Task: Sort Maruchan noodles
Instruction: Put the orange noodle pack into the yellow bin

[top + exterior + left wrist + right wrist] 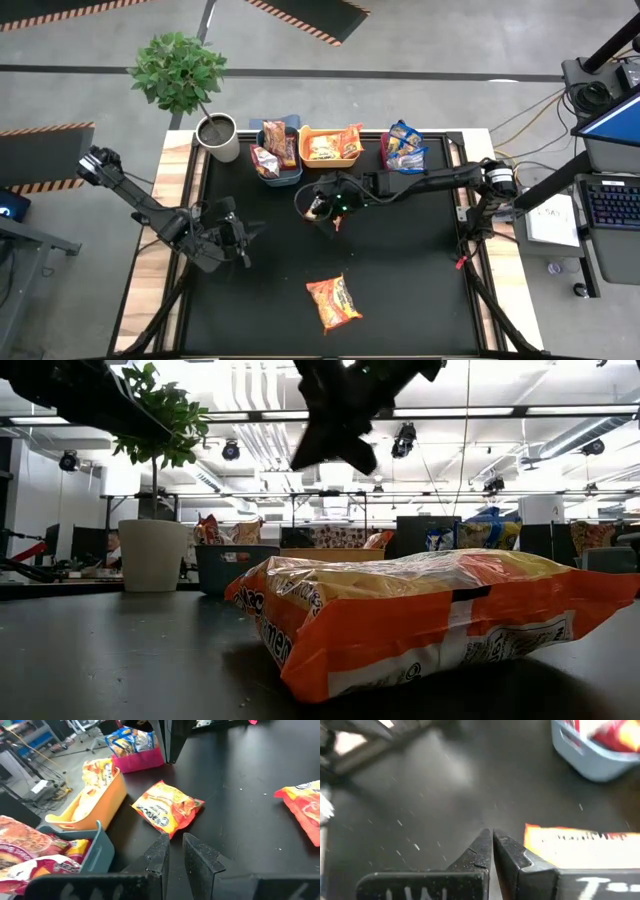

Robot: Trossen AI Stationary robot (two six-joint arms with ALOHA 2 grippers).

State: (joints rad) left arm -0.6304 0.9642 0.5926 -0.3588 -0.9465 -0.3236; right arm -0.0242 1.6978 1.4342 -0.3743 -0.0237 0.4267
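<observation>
Black-topped desk (400,300) with three bins along its far edge: blue bin (285,172), yellow bin (322,158), red bin (392,158), each already holding Maruchan noodles (dark red and orange packs in the blue one, orange in the yellow one, blue-and-yellow packs (405,146) in the red one). A potted plant (192,90) in a white pot stands at the far left corner, just beside the blue bin.

Two packets lie loose on the desk. One orange packet (334,303) lies flat near the front edge, well apart from both arms. A second orange packet (167,808) lies just in front of the yellow bin, under the right arm.

Right pincer (322,212) hangs over the middle of the desk, in front of the blue and yellow bins, fingers pressed together with nothing between them; the second orange packet shows right beside its fingertips in the right wrist view (touching or not, cannot tell).

Left pincer (238,243) waits low over the left side of the desk, fingers nearly together with a narrow gap, holding nothing
</observation>
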